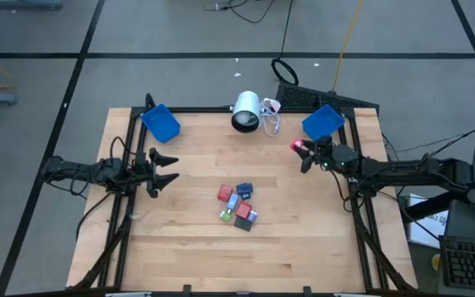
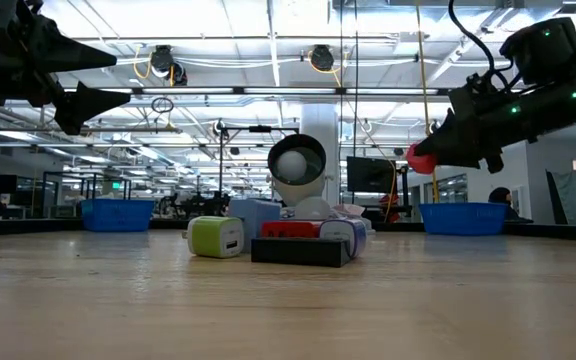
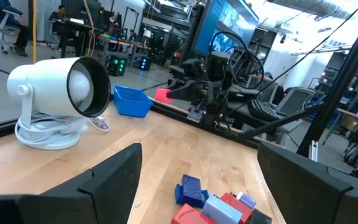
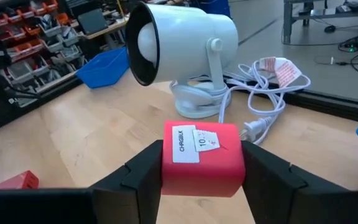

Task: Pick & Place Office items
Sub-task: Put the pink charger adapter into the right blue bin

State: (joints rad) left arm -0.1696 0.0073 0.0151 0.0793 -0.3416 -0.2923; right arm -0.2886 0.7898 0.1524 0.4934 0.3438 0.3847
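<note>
A pile of small office items (image 1: 237, 205) in red, blue, green and dark grey lies on the wooden table a little near of its middle. They also show in the low view as a cluster (image 2: 278, 240). My right gripper (image 1: 303, 152) hovers near the far right, beside the right blue bin (image 1: 323, 121). It is shut on a red block (image 4: 202, 158) that bears white labels. My left gripper (image 1: 168, 169) waits open at the table's left side, with nothing between its fingers. My right gripper pinches the red block by its two opposite side faces (image 4: 169, 167) between its two fingers (image 4: 263, 171). The fingers come nearly level from the table's right side. The block sits at their free ends (image 2: 423, 158), lifted clear of the table, its labelled face up.
A white lamp (image 1: 246, 111) with a coiled cable (image 4: 272, 93) stands at the far middle edge. A second blue bin (image 1: 161, 122) sits at the far left. A dark frame (image 1: 361, 214) runs along the table's sides. Bare wood lies near of the pile.
</note>
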